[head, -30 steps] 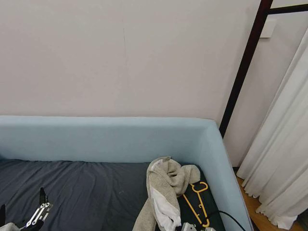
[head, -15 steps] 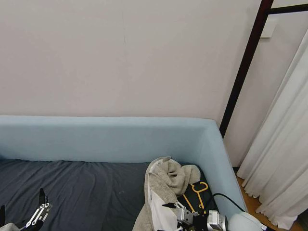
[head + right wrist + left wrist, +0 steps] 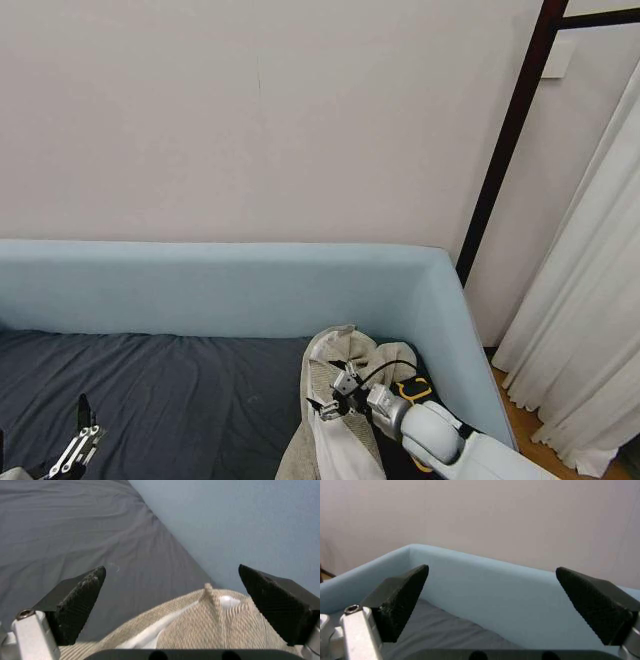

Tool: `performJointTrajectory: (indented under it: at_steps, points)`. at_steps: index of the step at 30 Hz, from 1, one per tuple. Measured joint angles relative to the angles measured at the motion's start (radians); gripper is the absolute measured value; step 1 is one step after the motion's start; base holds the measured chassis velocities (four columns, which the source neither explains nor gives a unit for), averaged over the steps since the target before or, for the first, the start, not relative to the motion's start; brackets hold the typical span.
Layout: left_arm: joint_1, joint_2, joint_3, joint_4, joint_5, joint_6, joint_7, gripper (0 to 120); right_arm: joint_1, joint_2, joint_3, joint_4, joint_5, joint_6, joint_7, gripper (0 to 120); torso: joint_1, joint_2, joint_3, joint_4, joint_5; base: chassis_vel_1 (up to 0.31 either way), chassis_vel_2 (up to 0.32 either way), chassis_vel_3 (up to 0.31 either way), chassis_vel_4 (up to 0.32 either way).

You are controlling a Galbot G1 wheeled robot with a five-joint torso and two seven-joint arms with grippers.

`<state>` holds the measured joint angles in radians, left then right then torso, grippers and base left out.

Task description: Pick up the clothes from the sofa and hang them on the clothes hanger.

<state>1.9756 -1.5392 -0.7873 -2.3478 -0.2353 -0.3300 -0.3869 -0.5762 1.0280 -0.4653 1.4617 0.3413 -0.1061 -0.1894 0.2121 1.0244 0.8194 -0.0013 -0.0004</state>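
A beige and white garment (image 3: 345, 400) lies bunched at the right end of the pale blue sofa (image 3: 230, 290), with a yellow hanger (image 3: 408, 392) that shows beside it. My right gripper (image 3: 335, 395) hovers open just over the top of the garment, fingers spread with nothing between them. From the right wrist, the beige cloth (image 3: 210, 630) sits just below the open right gripper (image 3: 175, 603). My left gripper (image 3: 75, 440) stays low at the sofa's left end; the left wrist view shows that left gripper (image 3: 495, 603) open, facing the sofa back (image 3: 485, 592).
The seat is covered by a dark grey sheet (image 3: 160, 400). A dark rack pole (image 3: 505, 140) rises by the wall right of the sofa's arm. White curtains (image 3: 585, 330) hang at the far right, above wooden floor.
My right arm has come up from the bottom edge and reached forward over the garment, its gripper now at the top of the pile. The left gripper has barely moved.
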Motion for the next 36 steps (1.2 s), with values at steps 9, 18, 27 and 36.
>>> performJointTrajectory:
  at_steps: [9,18,27,36]
  points:
    - [-0.001,-0.019,-0.004,0.002,0.015,0.007,-0.001,100,0.076,0.126,-0.017,-0.2,-0.051,-0.073,-0.006,100,0.0,0.0,0.0,-0.0001,0.0001,0.0,0.0,0.0,0.0]
    - [-0.01,-0.028,-0.002,0.012,0.017,0.013,-0.012,100,0.102,0.177,0.005,-0.306,-0.067,-0.109,-0.009,100,0.0,0.0,0.0,-0.0003,0.0002,0.0,0.0,0.0,0.0]
    - [-0.002,-0.028,-0.002,0.003,0.025,0.013,-0.017,100,0.101,0.206,0.0,-0.317,-0.091,-0.129,-0.016,100,0.0,0.0,0.0,-0.0002,0.0003,0.0,0.0,0.0,0.0]
    - [0.001,-0.02,-0.009,0.001,0.024,0.013,-0.022,100,0.113,0.238,0.023,-0.365,-0.114,-0.253,-0.04,79,0.0,0.0,0.0,-0.0002,0.0003,0.0,0.0,0.0,0.0]
